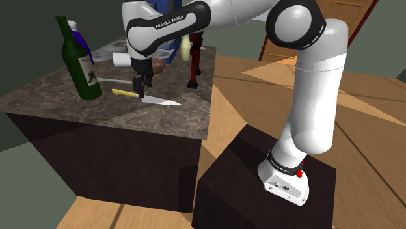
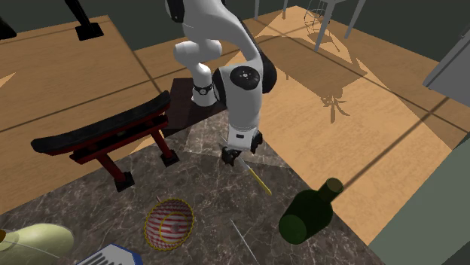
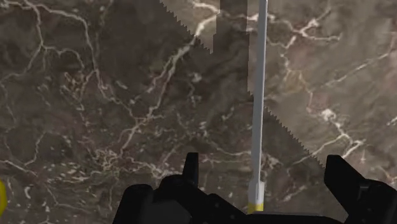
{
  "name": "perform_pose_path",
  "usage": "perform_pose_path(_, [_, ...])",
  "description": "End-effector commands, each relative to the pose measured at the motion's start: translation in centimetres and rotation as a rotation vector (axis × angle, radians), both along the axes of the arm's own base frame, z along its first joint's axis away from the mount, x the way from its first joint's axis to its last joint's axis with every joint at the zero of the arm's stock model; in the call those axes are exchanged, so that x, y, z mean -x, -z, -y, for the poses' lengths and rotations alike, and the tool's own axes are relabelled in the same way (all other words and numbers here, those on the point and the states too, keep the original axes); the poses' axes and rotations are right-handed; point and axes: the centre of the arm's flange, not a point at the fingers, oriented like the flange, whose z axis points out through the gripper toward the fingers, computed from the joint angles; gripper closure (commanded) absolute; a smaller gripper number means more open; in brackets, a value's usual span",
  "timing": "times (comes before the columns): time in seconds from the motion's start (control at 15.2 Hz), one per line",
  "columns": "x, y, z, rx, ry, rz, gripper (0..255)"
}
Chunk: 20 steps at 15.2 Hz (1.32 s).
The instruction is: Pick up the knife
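The knife (image 1: 162, 101) has a yellow handle and a silver blade and rests on its edge on the dark marble counter (image 1: 78, 107). My gripper (image 1: 140, 88) hangs just above it, over the place where handle and blade meet. In the second exterior view the gripper (image 2: 232, 158) points down at the knife (image 2: 258, 179), whose yellow handle runs toward the green bottle. In the wrist view the blade (image 3: 257, 95) runs straight away from the hand between the two black fingers (image 3: 191, 168). The gripper (image 3: 264, 164) is open, and neither finger touches the blade.
A green wine bottle (image 1: 78, 62) stands close beyond the knife's handle end. A red and black arched stand (image 2: 113, 139), a striped ball (image 2: 169, 223), a white cup (image 1: 121, 58) and a thin grey utensil (image 1: 110, 80) share the counter. The counter's edge (image 1: 202, 123) lies near the blade tip.
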Motion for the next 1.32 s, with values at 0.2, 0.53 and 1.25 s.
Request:
perform_pose_path(0.2, [-0.1, 2.5, -0.3, 0.001, -0.007, 0.002, 0])
perform_pose_path(0.53, [-0.1, 3.9, -0.3, 0.001, -0.007, 0.002, 255])
perform_pose_path(1.25, [-0.1, 2.8, -0.3, 0.001, -0.007, 0.002, 255])
